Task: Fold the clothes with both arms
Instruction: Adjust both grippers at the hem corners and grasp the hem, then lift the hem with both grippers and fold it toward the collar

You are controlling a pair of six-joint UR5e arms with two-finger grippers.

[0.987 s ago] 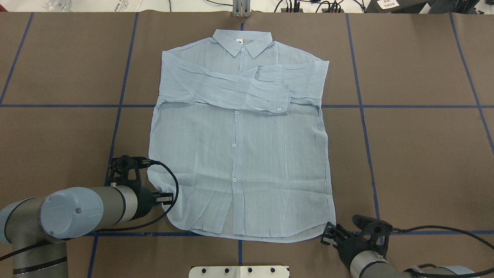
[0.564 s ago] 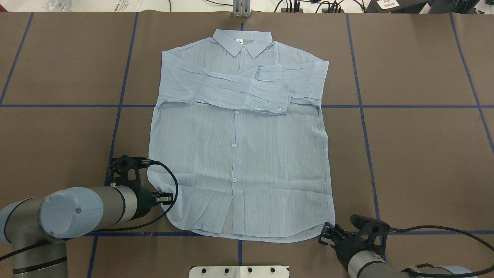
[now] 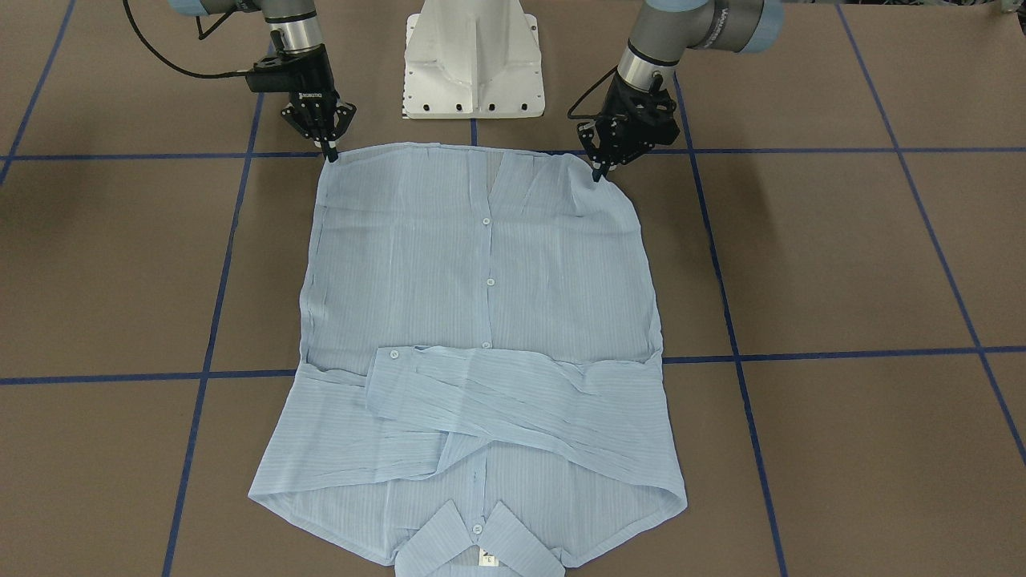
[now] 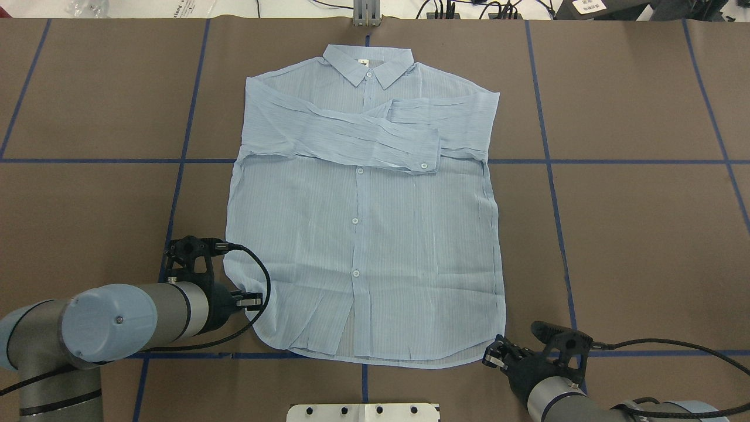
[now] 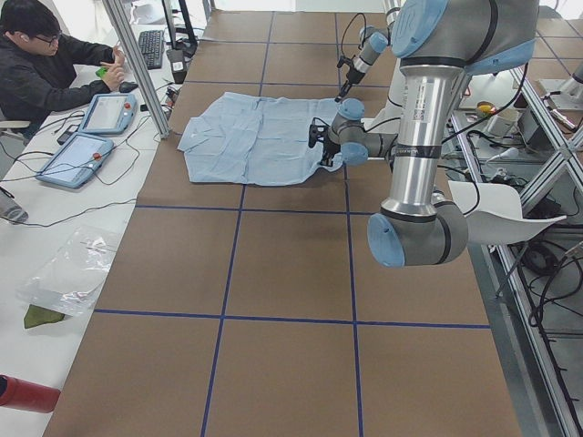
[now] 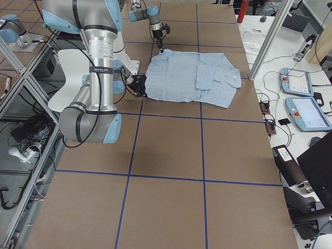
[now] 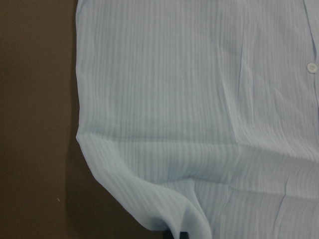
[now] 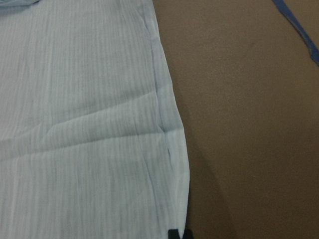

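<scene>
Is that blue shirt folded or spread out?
Mostly spread: the shirt lies flat, only its sleeves crossed over the chest.

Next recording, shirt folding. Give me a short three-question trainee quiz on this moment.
1. True or false: both sleeves of the shirt lie folded across its chest.
2. The left gripper and the right gripper are: A at the shoulders; B at the bottom hem's corners; C at the cuffs.
3. Fill in: the collar points ___ the robot base.
Key: 1 true; 2 B; 3 away from.
</scene>
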